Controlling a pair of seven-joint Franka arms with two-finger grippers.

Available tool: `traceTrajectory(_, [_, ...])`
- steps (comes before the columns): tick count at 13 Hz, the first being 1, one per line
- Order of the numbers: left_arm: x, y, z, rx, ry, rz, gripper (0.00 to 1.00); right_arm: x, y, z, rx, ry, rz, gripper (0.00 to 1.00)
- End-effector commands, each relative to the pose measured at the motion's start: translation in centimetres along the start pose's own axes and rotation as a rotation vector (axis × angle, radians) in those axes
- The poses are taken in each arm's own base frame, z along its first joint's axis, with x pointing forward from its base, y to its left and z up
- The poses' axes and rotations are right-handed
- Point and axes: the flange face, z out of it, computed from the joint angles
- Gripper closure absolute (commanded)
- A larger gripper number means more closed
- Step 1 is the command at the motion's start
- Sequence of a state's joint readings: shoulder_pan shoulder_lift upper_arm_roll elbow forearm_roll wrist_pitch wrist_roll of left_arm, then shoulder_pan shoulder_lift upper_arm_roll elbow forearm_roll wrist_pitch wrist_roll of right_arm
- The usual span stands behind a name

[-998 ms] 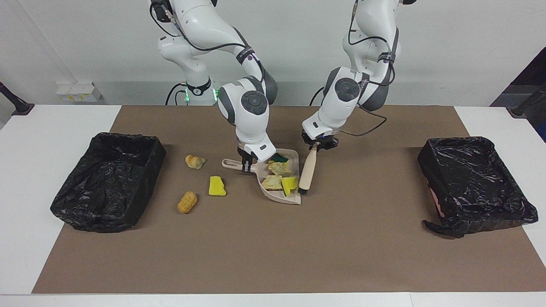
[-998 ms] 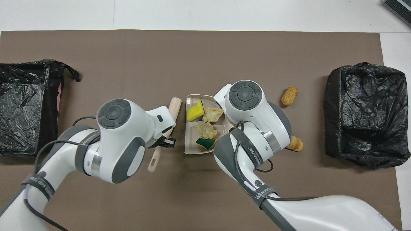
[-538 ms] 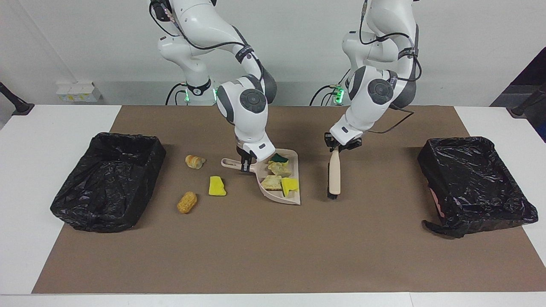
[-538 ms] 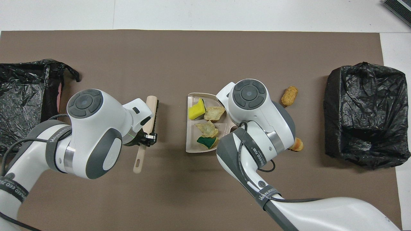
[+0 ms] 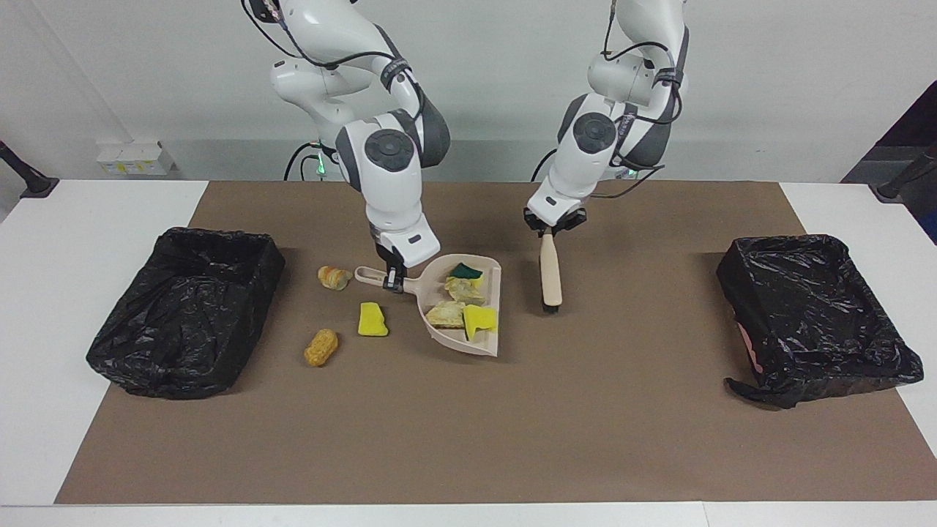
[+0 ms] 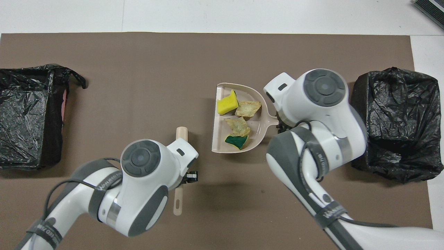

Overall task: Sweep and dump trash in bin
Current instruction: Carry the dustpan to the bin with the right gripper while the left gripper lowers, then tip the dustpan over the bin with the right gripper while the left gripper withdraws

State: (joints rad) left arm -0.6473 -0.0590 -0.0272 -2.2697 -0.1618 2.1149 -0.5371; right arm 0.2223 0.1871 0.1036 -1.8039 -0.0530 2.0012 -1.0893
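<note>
1. Right gripper (image 5: pixel 394 282) is clamped shut on the handle of the dustpan (image 5: pixel 479 347), holding it over the middle of the mat (image 5: pixel 468 439).
2. Four bits of trash ride in the pan: a green-backed sponge (image 5: pixel 465 271), a pastry piece (image 5: pixel 461 290), a bread piece (image 5: pixel 446 315) and a yellow sponge (image 5: pixel 479 319). From overhead the same four show in the pan (image 6: pixel 219 139).
3. Three scraps lie loose on the mat, toward the right arm's end: a pastry (image 5: pixel 334 277) nearest the robots, a yellow chunk (image 5: pixel 372 320) just beside the pan, and a corn piece (image 5: pixel 321 347) farthest out.
4. Left gripper (image 5: pixel 553 224) is closed tight on the handle of the brush (image 5: pixel 550 274), which hangs bristle end down over the mat beside the pan, clear of it.
5. Two black-lined bins: one (image 5: pixel 187 318) at the right arm's end near the loose scraps, the other (image 5: pixel 812 315) at the left arm's end.
</note>
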Motion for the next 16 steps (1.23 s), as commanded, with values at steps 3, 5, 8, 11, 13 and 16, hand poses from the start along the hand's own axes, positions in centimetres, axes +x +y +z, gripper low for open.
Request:
traceTrajectory(3, [-9.3, 5.2, 2.7, -0.034, 0.093, -0.025, 1.00, -11.3, 0.4, -4.9, -0.007, 0.052, -0.033, 1.00])
traceTrajectory(5, [-11.0, 5.9, 4.4, -0.042, 0.105, -0.020, 1.00, -17.3, 1.2, -5.5, 0.007, 0.087, -0.023, 1.00])
traceTrajectory(8, [-10.9, 5.7, 4.8, -0.037, 0.102, -0.028, 1.00, -27.1, 1.9, -5.9, 0.012, 0.127, 0.000, 1.00])
traceTrajectory(11, [-10.4, 5.1, 5.1, -0.024, 0.089, -0.035, 0.82, -35.6, 2.1, -6.8, -0.041, 0.099, -0.012, 1.00])
traceTrajectory(13, [-8.8, 4.4, 5.1, -0.021, 0.085, -0.060, 0.00, -38.6, 2.2, -7.4, -0.059, 0.066, -0.007, 1.00])
traceTrajectory(16, [-4.9, 2.3, 2.7, -0.031, 0.087, -0.133, 0.00, -43.2, 1.5, -7.7, -0.078, -0.041, 0.037, 1.00])
